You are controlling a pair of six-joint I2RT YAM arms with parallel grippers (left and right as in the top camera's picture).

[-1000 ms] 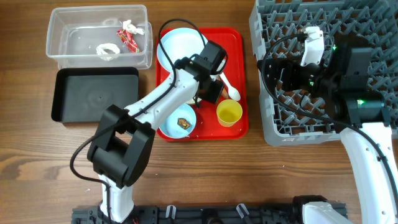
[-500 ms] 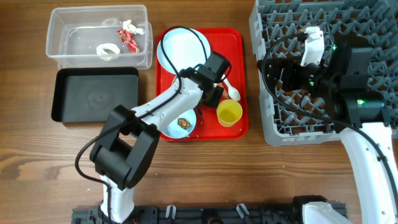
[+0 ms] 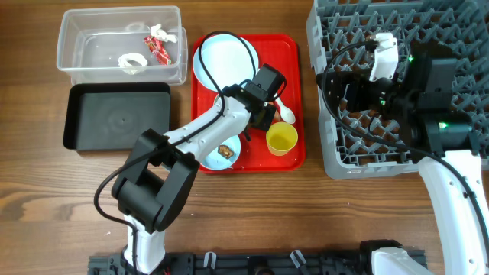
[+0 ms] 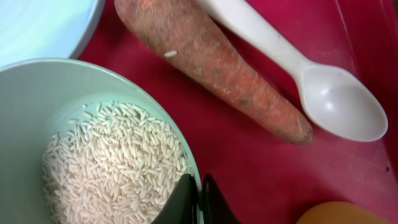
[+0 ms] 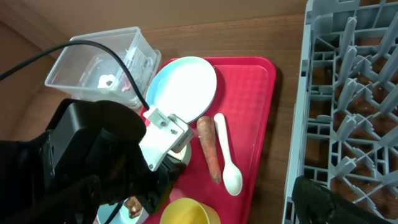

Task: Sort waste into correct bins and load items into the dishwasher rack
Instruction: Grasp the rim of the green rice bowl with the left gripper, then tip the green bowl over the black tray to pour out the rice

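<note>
The left tool is seen closed together on the right rim of the bowl of rice, one finger inside the rim and one outside. The rice is heaped across the bottom of that bowl. The bowl stands on the red tray; from above it is hidden under the left arm.

Just beside the bowl, the carrot lies flat on the red tray, with a single grain of rice on its thick end. The spoon is laid alongside the carrot, close to it, bowl side up. The plate rests at the far left corner of the red tray. The yellow cup stands upright near the front right corner. A second bowl, at the front of the tray, holds a small brown bit.

To the left of the red tray, the clear tub holds the red-and-white wrapper and a white scrap. The black tray is set directly in front of the tub on the worktop.

The right tool is held over the left edge of the grey rack, its fingers spread apart with nothing between them.
</note>
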